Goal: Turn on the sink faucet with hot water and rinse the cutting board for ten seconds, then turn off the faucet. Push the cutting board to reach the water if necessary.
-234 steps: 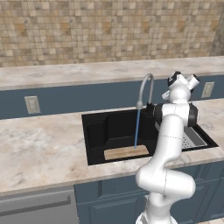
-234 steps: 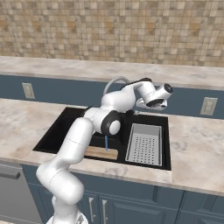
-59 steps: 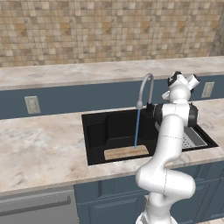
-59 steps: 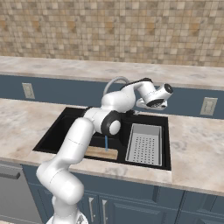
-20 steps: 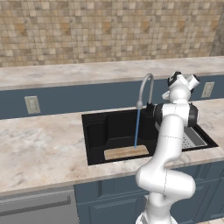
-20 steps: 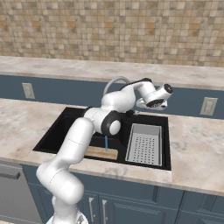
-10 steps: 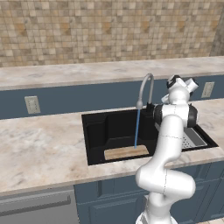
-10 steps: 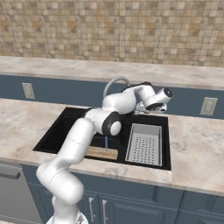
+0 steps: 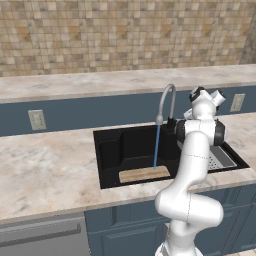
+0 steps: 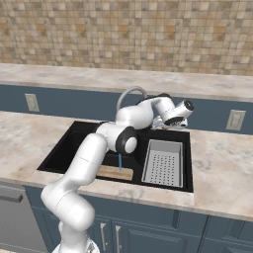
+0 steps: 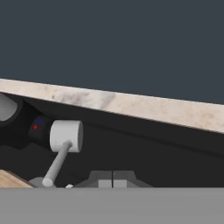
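This is a home kitchen, rendered rather than photographed. A marbled beige surface [image 9: 55, 172] runs along a wall of small tan and brown tiles [image 9: 115, 35], with a dark blue backsplash [image 9: 100, 112] carrying pale wall outlets [image 9: 36, 120]. Set into the surface is a matte black sink [image 9: 112, 150] with a gooseneck sink faucet [image 9: 166, 97] running a thin stream of water [image 9: 156, 145] onto a wooden cutting board [image 9: 144, 174], above dark blue base cabinets [image 10: 163, 234] and a grey dishwasher front [image 9: 42, 237].
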Robot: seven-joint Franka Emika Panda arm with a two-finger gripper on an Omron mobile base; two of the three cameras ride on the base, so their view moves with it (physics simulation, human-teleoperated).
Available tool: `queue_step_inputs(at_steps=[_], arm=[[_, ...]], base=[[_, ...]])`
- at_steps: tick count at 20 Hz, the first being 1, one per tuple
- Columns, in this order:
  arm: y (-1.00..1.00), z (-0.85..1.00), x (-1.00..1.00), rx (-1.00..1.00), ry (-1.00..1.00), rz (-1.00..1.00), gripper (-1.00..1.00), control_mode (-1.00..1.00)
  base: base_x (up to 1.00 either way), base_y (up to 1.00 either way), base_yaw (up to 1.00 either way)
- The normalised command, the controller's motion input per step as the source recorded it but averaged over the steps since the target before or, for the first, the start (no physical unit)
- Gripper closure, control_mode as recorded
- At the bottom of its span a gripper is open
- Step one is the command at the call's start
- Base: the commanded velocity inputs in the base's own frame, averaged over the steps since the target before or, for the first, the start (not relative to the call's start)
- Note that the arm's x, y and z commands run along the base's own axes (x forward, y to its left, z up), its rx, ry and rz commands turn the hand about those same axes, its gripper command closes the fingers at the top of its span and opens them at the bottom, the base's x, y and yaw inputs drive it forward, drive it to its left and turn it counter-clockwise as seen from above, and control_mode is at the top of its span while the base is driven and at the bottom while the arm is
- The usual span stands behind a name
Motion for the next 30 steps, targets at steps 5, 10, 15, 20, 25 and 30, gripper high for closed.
queue_step_inputs(at_steps=[5,10,15,20,25,30], arm=[[0.21,-0.07,0.00,0.00,0.00,0.00,1.00,-1.00],[0.10,-0.11,0.00,0.00,0.00,0.00,1.00,-1.00],[0.03,-0.08,0.00,0.00,0.00,0.00,1.00,-1.00],[0.00,-0.08,0.00,0.00,0.00,0.00,1.00,-1.00],[0.00,-0.06,0.00,0.00,0.00,0.00,1.00,-1.00],[0.03,-0.07,0.00,0.00,0.00,0.00,1.00,-1.00]], base=[[0.00,0.00,0.00],[0.00,0.00,0.00],[0.00,0.00,0.00],[0.00,0.00,0.00],[0.00,0.00,0.00],[0.00,0.00,0.00]])
